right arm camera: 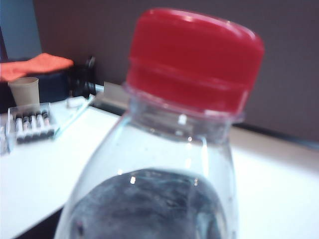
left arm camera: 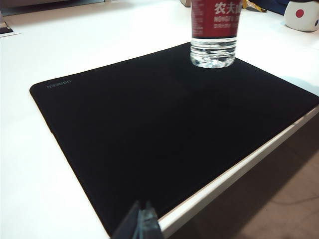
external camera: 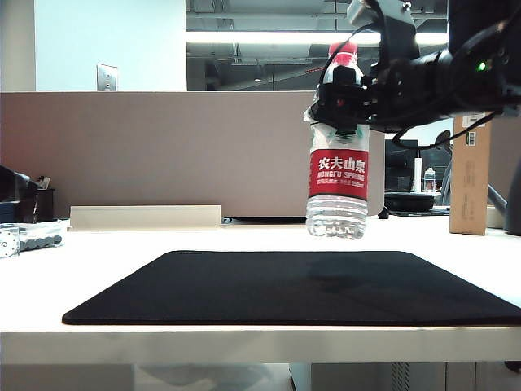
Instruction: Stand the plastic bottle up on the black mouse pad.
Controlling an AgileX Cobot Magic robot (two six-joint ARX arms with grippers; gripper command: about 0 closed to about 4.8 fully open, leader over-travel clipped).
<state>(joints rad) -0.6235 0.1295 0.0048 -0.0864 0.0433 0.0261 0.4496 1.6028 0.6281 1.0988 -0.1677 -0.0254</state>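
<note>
Plastic bottle (external camera: 338, 183), just one: clear ribbed body, red cap, red label, upright and hanging in the air above the middle of the one black mouse pad (external camera: 301, 285), a thin matte mat with rounded corners. Right gripper (external camera: 346, 102) clamps its shoulder. Left gripper (left arm camera: 139, 226) sits to the left of the pad; can't tell its state.

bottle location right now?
Exterior view, right of centre: the plastic bottle hangs upright in the air above the black mouse pad, held near its neck by the right gripper.
</note>
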